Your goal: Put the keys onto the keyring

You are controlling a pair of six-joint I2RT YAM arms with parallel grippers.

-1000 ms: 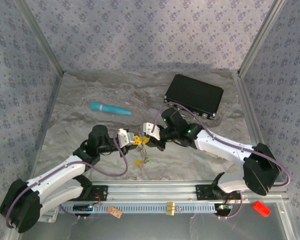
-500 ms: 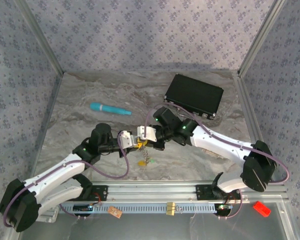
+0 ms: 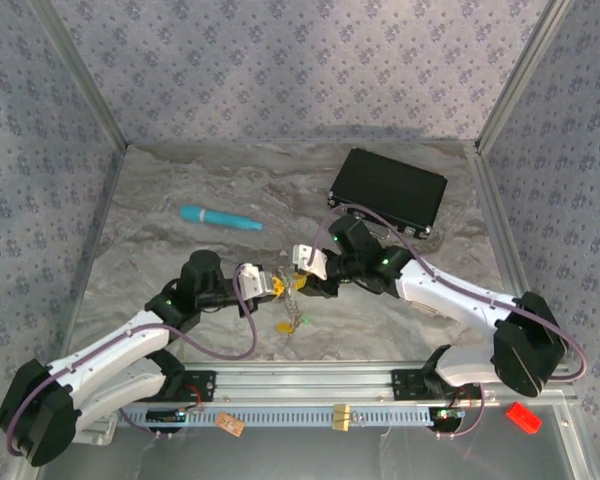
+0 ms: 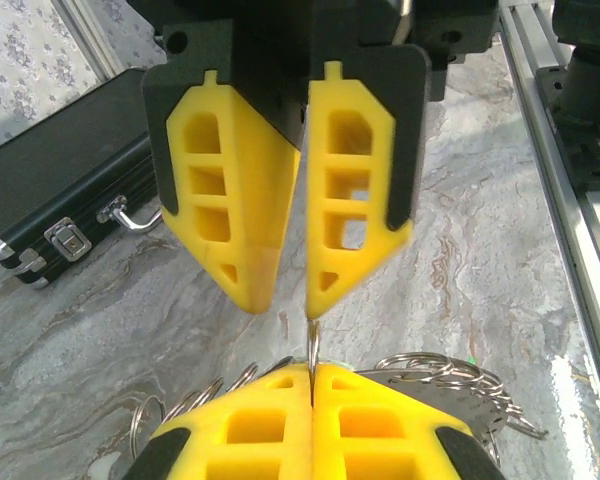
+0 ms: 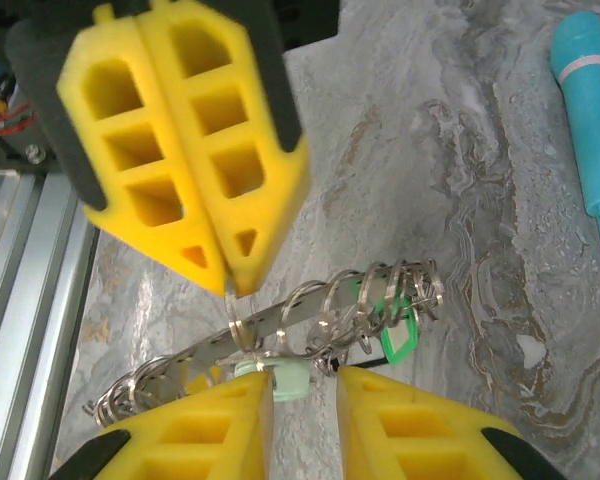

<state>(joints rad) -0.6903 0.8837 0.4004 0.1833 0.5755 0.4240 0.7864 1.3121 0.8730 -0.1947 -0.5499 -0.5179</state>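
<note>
We've got left jaws clamped on the silvery toothed-edge keyring (image 5: pixel 270 322) over the grey marble worktop (image 5: pixel 460 200), right jaws standing apart and empty; a pale teal-headed key (image 5: pixel 285 381) hangs at the keyring beyond their tips.

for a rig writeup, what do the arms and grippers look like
White shells, black joints and purple cables on the left arm and right arm. Left gripper and right gripper have yellow, cut-out wedge fingers in black mounts.

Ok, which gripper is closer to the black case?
Right. The right gripper sits left of the black case, toward the arm bases; the left gripper faces it tip to tip from farther left, pinching the keyring.
</note>
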